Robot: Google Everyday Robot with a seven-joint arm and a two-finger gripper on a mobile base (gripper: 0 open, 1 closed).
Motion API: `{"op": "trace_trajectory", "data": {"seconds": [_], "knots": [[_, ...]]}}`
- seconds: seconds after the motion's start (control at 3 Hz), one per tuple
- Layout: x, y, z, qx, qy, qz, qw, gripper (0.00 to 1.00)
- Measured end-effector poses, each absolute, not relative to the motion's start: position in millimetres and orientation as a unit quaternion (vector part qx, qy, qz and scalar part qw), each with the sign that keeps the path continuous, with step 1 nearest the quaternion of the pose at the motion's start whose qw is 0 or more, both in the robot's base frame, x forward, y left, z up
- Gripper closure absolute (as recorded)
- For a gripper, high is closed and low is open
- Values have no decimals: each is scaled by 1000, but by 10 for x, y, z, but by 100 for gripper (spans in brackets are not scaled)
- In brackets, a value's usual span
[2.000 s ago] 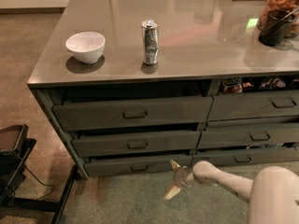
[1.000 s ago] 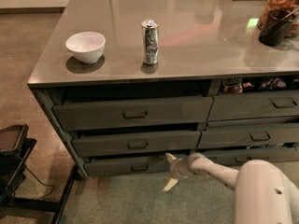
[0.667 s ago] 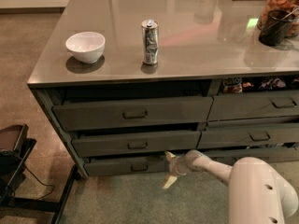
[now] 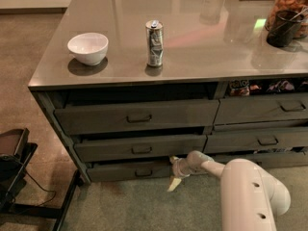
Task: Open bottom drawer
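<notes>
Rounded white arm (image 4: 250, 189), perhaps screw-dotted, ends low in a cream claw (image 4: 172, 173).

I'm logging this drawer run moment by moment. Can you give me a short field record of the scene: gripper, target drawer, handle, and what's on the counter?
gripper: low, near the floor, in front of the right end of the bottom drawer, fingers spread, holding nothing
bottom drawer: slim front at the foot of the left stack; inside not showing
drawer handle: picture-left of the gripper, not grasped
arm: reaches in from the lower right
counter: white bowl at the left, can upright beside it
</notes>
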State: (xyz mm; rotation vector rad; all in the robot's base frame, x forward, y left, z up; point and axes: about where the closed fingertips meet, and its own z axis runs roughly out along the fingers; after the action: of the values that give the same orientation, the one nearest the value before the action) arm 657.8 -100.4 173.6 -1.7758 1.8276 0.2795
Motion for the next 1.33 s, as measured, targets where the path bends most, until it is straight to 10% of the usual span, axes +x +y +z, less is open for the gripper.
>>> {"op": "trace_trajectory", "data": {"seconds": [0.67,1.33], "knots": [[6534,-1009,1683,-663,687,106,279,3],[6344,-1060,1719,-666,688,116,263,49]]}}
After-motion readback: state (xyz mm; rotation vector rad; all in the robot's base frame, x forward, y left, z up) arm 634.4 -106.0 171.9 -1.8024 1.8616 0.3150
